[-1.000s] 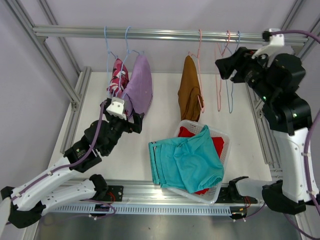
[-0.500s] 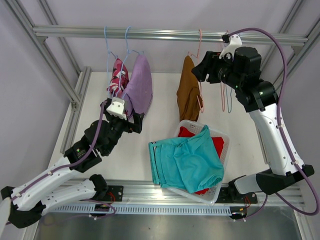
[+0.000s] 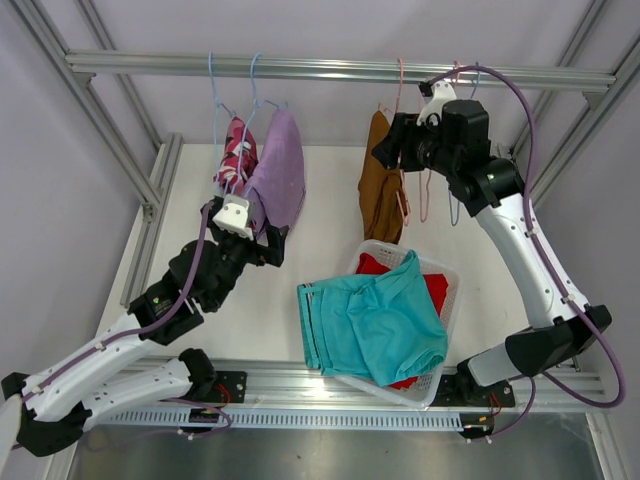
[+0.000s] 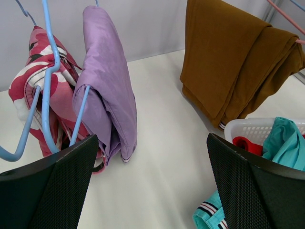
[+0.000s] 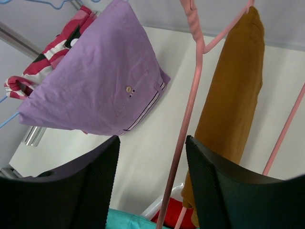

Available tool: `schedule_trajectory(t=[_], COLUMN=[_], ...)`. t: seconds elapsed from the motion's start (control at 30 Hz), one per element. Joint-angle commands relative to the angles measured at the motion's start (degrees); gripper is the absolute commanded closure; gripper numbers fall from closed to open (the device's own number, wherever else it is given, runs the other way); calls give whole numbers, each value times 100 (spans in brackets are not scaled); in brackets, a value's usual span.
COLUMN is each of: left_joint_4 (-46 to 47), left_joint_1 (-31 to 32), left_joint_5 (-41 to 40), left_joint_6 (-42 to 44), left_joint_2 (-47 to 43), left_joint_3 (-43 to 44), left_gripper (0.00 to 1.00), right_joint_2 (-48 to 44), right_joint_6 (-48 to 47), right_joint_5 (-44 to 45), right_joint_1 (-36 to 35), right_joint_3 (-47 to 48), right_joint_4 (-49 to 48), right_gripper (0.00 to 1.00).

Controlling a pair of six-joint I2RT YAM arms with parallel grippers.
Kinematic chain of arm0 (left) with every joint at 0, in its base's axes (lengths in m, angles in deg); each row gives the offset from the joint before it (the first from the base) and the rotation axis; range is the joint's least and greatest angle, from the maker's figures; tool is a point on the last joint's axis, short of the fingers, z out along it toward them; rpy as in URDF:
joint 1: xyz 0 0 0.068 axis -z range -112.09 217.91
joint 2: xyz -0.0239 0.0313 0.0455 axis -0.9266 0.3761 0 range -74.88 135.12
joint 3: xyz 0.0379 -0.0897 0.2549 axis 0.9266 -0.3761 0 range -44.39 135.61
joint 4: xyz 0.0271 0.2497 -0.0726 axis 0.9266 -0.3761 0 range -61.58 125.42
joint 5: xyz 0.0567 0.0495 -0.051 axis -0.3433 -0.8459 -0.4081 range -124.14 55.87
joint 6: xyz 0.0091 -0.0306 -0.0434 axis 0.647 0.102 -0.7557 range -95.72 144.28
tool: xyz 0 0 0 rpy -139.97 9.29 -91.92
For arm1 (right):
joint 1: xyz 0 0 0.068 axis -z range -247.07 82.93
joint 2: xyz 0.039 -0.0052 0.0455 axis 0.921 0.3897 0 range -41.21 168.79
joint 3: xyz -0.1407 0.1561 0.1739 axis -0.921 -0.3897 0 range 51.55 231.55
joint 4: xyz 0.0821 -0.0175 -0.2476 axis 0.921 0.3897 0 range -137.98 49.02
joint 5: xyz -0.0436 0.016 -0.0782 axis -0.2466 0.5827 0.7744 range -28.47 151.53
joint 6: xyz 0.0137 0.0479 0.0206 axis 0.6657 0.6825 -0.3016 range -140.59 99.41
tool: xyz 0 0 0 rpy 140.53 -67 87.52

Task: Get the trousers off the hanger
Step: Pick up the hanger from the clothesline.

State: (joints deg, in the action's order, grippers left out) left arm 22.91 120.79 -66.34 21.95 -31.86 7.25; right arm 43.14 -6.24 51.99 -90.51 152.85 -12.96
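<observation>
White table; rust-brown trousers hang folded, long axis vertical.

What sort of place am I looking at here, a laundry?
Probably a lab test bench: a bare aluminium frame holds the hangers, two robot arms are bolted to the table, and trousers fill a basket.

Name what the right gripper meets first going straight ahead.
Probably the thin pink wire hanger, centred ahead of the open right gripper; the rust-brown cloth trousers hang beside it. Depth is unclear.
</observation>
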Motion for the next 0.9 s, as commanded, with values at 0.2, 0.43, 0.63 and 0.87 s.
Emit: schedule_trajectory(t=[0.2, 0.43, 0.63, 0.87], left_joint_4=[161, 144, 144, 135], left_joint_1=[-59, -59, -59, -59], left_joint_5=[57, 109, 92, 127], left_joint_6=[136, 136, 136, 136], left_joint_2=[4, 22, -5, -13], left_joint_3=[13, 13, 13, 39], left_gripper=[1, 0, 1, 0], right_joint_2=[-384, -745, -921, -974], right_joint_6=[884, 1509, 1904, 2010], right_joint_5=[-1207, -1849, -2227, -2324], right_joint_1=[305, 551, 727, 753], right_joint_3=[-1155, -2096, -2474, -2439], right_joint_4=[-1603, -2807, -3432, -3661], right_gripper=[53, 53, 50, 49])
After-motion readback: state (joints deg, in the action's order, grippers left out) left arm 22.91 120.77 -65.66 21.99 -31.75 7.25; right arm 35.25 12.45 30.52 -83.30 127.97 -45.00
